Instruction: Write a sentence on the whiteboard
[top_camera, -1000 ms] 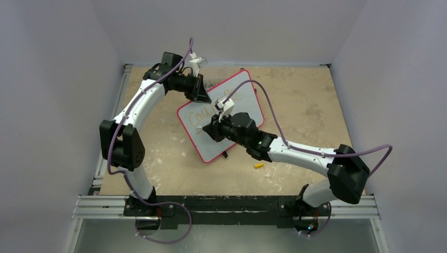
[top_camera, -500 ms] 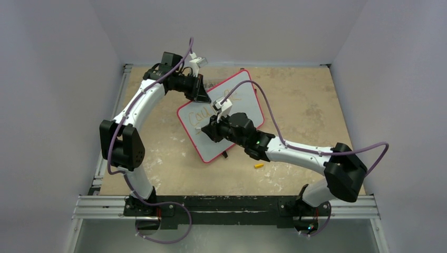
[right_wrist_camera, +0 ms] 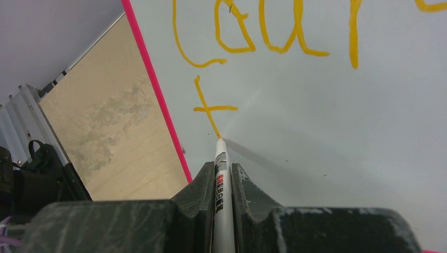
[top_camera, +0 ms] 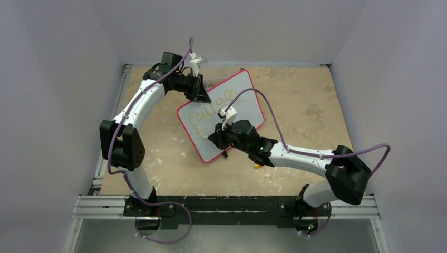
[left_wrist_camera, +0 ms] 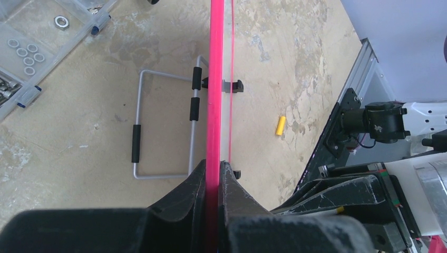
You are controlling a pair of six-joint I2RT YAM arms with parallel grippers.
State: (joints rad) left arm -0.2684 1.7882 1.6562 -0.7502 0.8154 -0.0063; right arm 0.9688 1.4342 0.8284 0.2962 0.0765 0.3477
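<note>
The whiteboard (top_camera: 242, 90) lies tilted in mid-table, pale face with a red rim (left_wrist_camera: 215, 79). My left gripper (top_camera: 203, 95) is shut on its far left rim, the fingers (left_wrist_camera: 197, 176) pinching the red edge. The sentence (top_camera: 212, 107) in orange-yellow has one line, "courage", and a lone "t" (right_wrist_camera: 210, 108) starting the line below. My right gripper (top_camera: 213, 138) is shut on a white marker (right_wrist_camera: 220, 158) over the board's near left part. The marker's tip touches the board at the foot of the "t".
A small yellow cap (left_wrist_camera: 281, 125) lies on the table near the board's near corner, half under the right arm. A bent wire stand (left_wrist_camera: 138, 134) with black sleeves lies under the board. A clear parts box (left_wrist_camera: 31, 47) with washers sits at the far left.
My right gripper has slid with the marker toward the near edge, uncovering the first line. A "t" now shows below it. The left arm has not moved.
</note>
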